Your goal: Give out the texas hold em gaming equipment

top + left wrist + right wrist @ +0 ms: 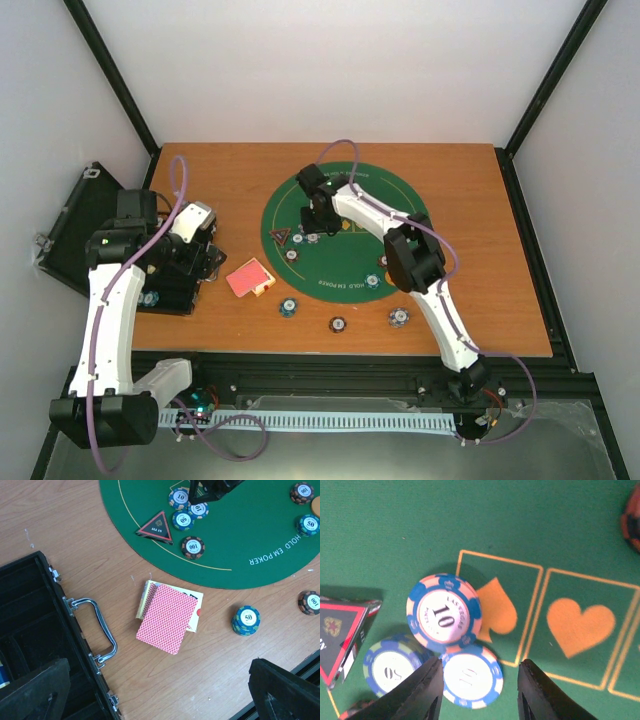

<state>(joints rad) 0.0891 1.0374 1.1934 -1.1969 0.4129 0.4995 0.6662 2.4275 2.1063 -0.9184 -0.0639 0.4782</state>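
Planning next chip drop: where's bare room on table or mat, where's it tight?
Free: table right of the green mat; the mat's middle, right of the right hand; wood between case handle and cards. Crowded: the mat's left edge, triangle marker and chips bunched at that hand.

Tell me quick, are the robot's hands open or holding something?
Left gripper: open, holding nothing.
Right gripper: open, straddling a blue-edged 10 chip, not clearly gripping it.
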